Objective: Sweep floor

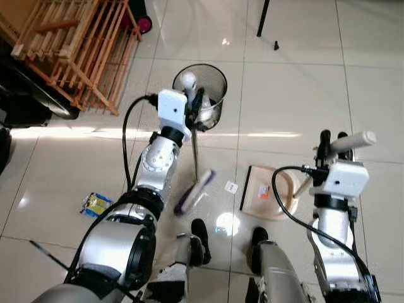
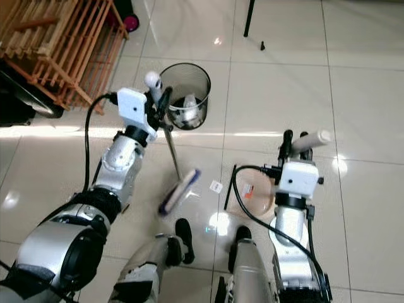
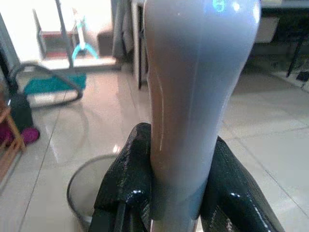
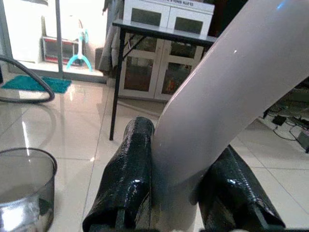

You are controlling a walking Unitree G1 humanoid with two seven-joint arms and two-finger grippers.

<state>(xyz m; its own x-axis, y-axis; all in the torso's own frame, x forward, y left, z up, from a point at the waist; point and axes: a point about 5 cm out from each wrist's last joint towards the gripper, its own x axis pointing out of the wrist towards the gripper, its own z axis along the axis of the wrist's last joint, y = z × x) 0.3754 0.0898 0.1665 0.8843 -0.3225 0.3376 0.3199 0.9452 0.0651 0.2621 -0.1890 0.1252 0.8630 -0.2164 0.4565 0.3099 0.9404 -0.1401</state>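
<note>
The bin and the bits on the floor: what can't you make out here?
- Bin contents: left eye view, hidden by its mesh wall and the left end effector.
- Small tag: print too small.
- Blue-yellow wrapper: label too small.
- Dustpan: partly behind the cable.

Broom: thin dark pole, white handle top, purple-and-white head resting on the tiled floor, pole leaning slightly. Dustpan: beige, lying flat on the floor right of the broom head, its long white handle rising at a slant. Small white scrap lies between them.
</note>
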